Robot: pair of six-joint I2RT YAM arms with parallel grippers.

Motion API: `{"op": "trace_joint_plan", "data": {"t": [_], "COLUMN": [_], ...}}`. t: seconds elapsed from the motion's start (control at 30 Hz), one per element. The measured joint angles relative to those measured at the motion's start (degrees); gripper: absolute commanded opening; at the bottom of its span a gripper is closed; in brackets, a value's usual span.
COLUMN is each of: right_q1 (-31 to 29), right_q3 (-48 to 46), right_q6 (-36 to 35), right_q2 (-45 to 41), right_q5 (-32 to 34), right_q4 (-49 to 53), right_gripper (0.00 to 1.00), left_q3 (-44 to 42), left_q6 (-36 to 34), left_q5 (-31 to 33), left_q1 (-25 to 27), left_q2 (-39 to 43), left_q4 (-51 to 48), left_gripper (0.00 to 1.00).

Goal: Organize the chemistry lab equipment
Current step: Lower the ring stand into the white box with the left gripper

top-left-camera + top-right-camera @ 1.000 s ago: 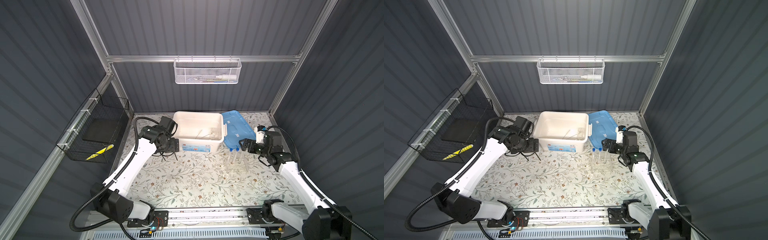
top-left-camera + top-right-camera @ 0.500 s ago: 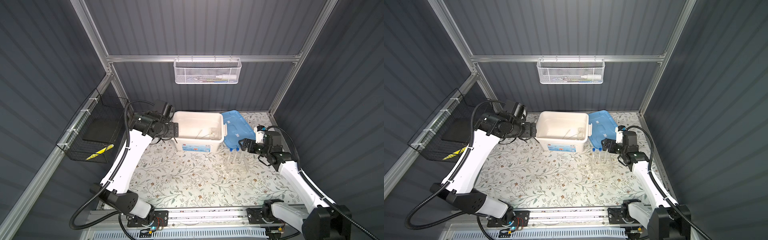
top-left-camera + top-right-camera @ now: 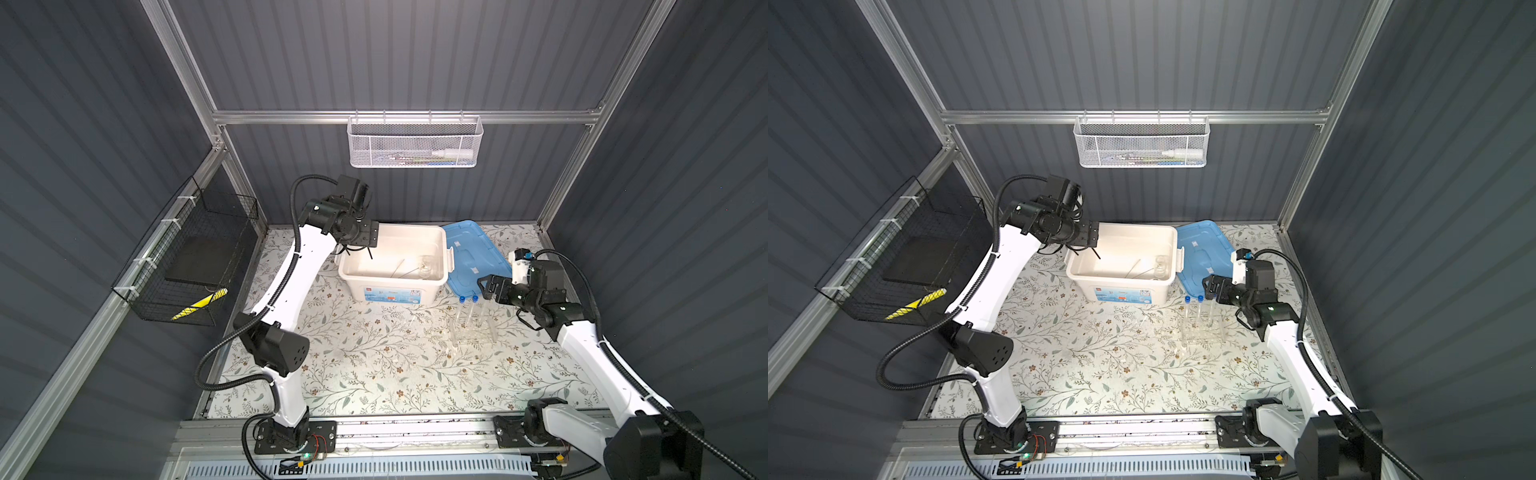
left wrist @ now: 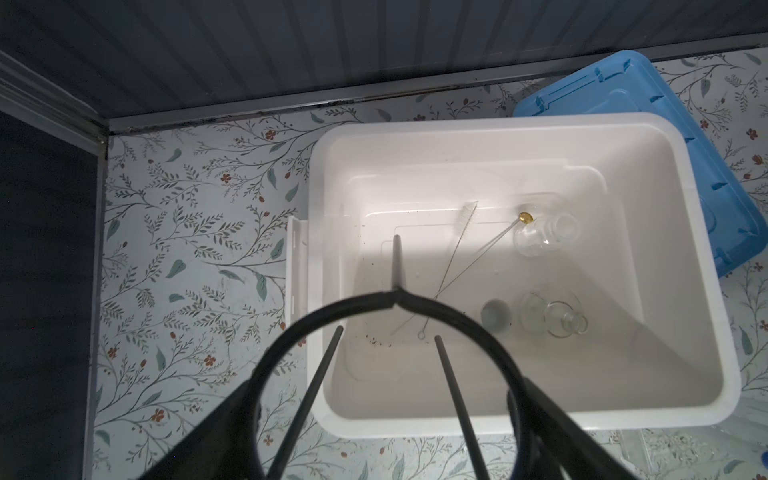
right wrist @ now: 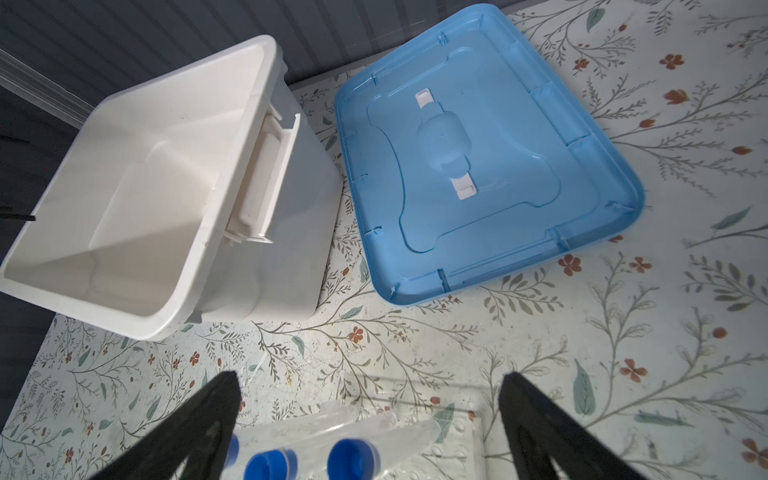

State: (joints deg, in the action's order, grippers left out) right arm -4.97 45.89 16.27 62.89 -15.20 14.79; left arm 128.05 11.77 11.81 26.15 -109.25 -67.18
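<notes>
My left gripper is shut on the black wire ring tripod, with the ring spanning its jaws. It hangs over the left rim of the white storage box. Inside the box lie a clear flask, a beaker, a thin brush and a small round dish. My right gripper is open just above the blue-capped test tubes, which stand in the clear rack.
The blue lid lies flat to the right of the box, behind the rack. A white mesh basket hangs on the back wall and a black wire basket on the left wall.
My left arm has carried the tripod up and right over the box's rim. The right arm has stayed put.
</notes>
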Motion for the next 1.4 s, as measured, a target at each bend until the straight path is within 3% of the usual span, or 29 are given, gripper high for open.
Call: {"op": "trace_joint_plan", "data": {"t": [0.6,1.4], "right_q1": [0.0,0.0], "right_q3": [1.88,2.56], "right_q6": [0.04,0.26], "right_q2": [0.5,3.23], "right_q5": [0.02,0.13], "right_q4": [0.72,1.62], "right_gripper": [0.99,0.99], "left_q3": [4.83,6.93], "left_q6": [-7.08,-9.7], "left_q5": [-0.15,-3.15], "left_q1": [-1.14,-1.99], "left_q2": [-14.03,-21.77], "left_q4": [1.49,1.95], "left_gripper": [0.7,0.69]}}
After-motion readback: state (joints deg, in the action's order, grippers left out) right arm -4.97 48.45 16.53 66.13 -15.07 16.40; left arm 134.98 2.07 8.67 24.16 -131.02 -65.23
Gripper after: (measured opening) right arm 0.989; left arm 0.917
